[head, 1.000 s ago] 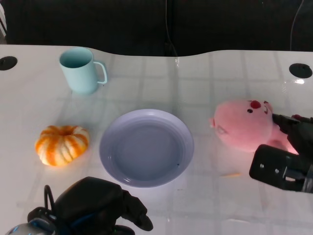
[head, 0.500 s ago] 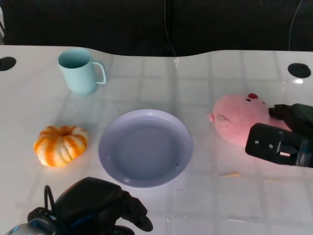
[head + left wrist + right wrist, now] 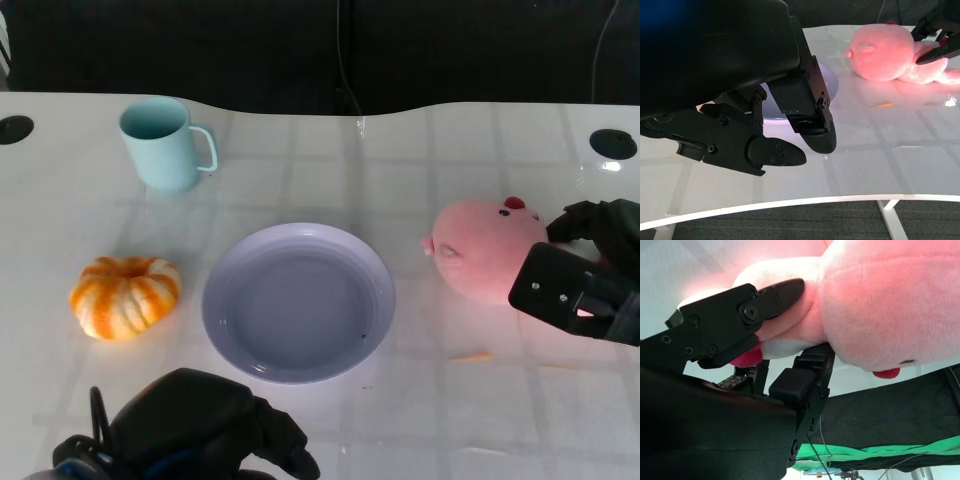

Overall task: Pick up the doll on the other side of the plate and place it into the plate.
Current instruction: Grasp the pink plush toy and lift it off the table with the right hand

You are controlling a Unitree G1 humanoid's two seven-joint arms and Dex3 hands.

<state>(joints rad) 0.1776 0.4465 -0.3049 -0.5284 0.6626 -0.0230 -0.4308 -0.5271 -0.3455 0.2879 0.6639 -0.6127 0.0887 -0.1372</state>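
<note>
Your right hand has its fingers closed around the pink doll near the surface's right edge, beside the plate. Your left hand rests curled and empty at the near edge.

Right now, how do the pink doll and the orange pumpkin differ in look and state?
The pink doll is plush, with a face and a red tuft; the pumpkin is ribbed and striped orange and white. The doll lies right of the plate, the pumpkin left of it. The right hand has its fingers around the doll; nothing touches the pumpkin. Both rest on the white table, outside the plate.
</note>
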